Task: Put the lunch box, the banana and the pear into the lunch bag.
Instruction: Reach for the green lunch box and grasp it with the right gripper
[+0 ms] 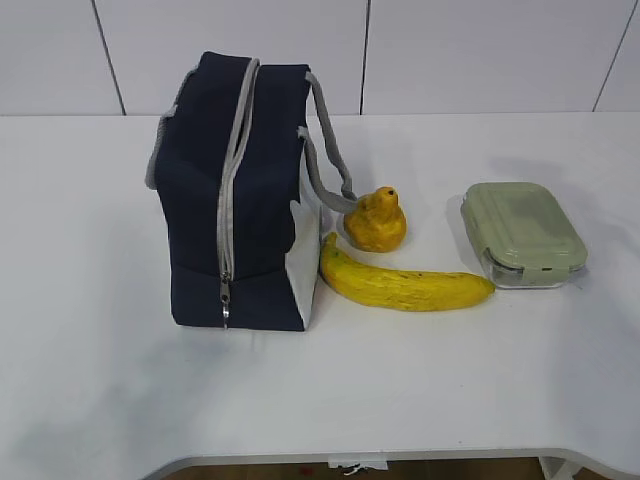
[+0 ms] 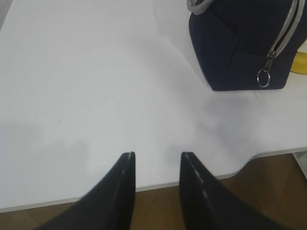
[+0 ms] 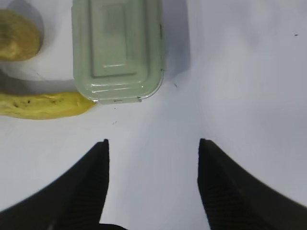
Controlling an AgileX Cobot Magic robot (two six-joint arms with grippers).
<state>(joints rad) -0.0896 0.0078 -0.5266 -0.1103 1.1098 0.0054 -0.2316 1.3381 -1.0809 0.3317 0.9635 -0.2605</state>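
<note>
Fingers (image 2: 156, 160) on my left are hanging narrowly parted, right fingers (image 3: 153, 146) wide, both empty; zipped navy-blue fabric lunch bag (image 1: 240, 190) is standing on the white tabletop (image 1: 90, 200).

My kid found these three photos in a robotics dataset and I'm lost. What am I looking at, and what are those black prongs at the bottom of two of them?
It is a two-armed robot at a white table. One picture looks on from the front; the other two come from cameras on each wrist. The black prongs are the left claw and right claw, both open and holding nothing. On the table stand a zipped navy lunch bag, a pear, a banana and a green-lidded lunch box.
</note>
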